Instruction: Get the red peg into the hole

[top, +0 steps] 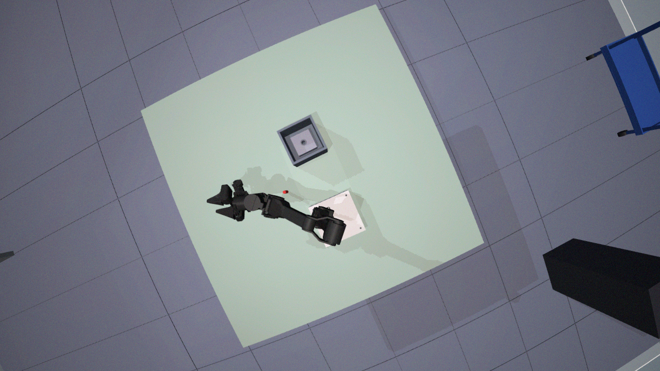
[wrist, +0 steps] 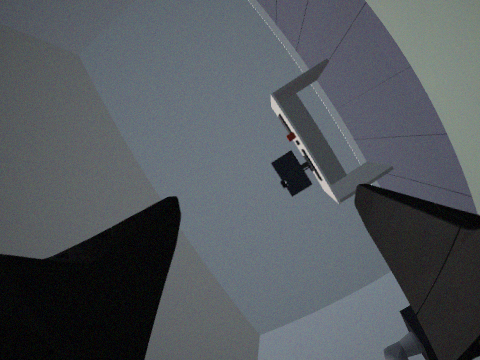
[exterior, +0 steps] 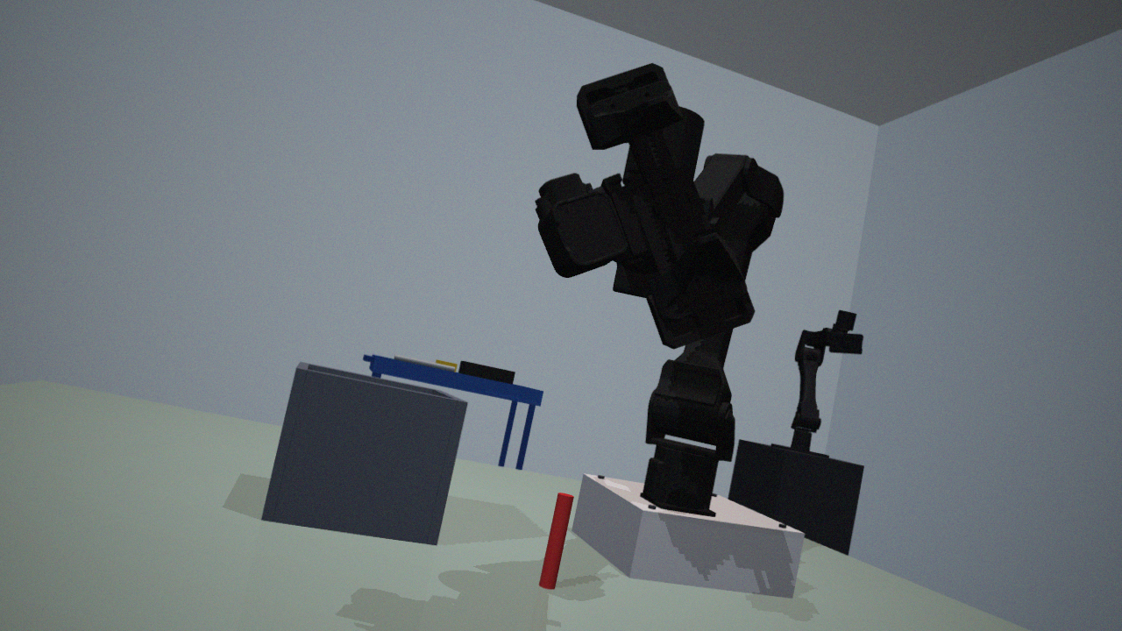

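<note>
Around 2 o'clock from the square mat (top: 369, 69) (exterior: 117, 463) in the top view, a blue cart (top: 634, 87) stands on grey-violet tiles; at 4 o'clock, a black block (top: 599, 281) (exterior: 800, 494); the exterior view shows a second arm (exterior: 807, 384) mounted on it. Blue table-like frame shows behind the open box (top: 310, 157) (exterior: 365, 455) in the exterior view, dark slab (exterior: 486, 372) and small yellow item (exterior: 445, 364) on top; wrist view catches a pale desk (wrist: 315, 140) with a dark screen (wrist: 292, 173). Red peg (top: 285, 191) (exterior: 556, 541) stands upright on the mat, outside the box; top view puts it between 6 and 7 o'clock from the box; the black arm (top: 293, 215) (exterior: 690, 392) is the nearest bulk, passing at 5 o'clock from the peg. Gripper (top: 212, 206) (exterior: 665, 200) (wrist: 270, 200) points to 9 o'clock, raised; fingers wide apart, nothing between them. Box is matte slate grey, square, straight-walled; pale square plate (top: 310, 136) inside, round hole at centre. Peg is a slim smooth cylinder; arm's pedestal (top: 352, 216) (exterior: 612, 533) is a pinkish-white slab with dark bolt heads, at 5 o'clock from the box.
</note>
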Controlling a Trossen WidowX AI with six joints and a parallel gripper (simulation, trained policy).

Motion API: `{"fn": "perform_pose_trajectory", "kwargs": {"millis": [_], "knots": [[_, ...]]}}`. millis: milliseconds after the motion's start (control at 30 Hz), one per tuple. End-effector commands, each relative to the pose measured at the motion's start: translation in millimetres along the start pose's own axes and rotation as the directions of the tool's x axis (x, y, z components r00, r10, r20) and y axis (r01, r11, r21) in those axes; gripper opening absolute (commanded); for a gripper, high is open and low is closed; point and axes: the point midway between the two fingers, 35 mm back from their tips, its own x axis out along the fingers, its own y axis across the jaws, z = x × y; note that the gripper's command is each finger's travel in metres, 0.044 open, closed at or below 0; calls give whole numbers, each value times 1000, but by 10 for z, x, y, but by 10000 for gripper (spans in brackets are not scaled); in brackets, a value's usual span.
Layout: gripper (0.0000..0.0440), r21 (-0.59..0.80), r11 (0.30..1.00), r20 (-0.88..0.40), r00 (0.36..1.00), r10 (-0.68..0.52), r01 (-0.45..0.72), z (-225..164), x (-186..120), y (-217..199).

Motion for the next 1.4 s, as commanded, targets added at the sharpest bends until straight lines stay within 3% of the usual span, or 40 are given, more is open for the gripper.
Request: {"fn": "perform_pose_trajectory", "kwargs": {"millis": [0,300,667,1033,1367], "knots": [[416,-2,1000,21,1000,-6,6,40,11,24],[440,61,985,276,945,-173,162,496,-132,143],[440,202,931,518,773,-366,306,771,-811,315],[440,419,815,561,593,-578,399,758,-1372,37],[440,636,634,491,402,-773,440,723,-1706,-432]]}}
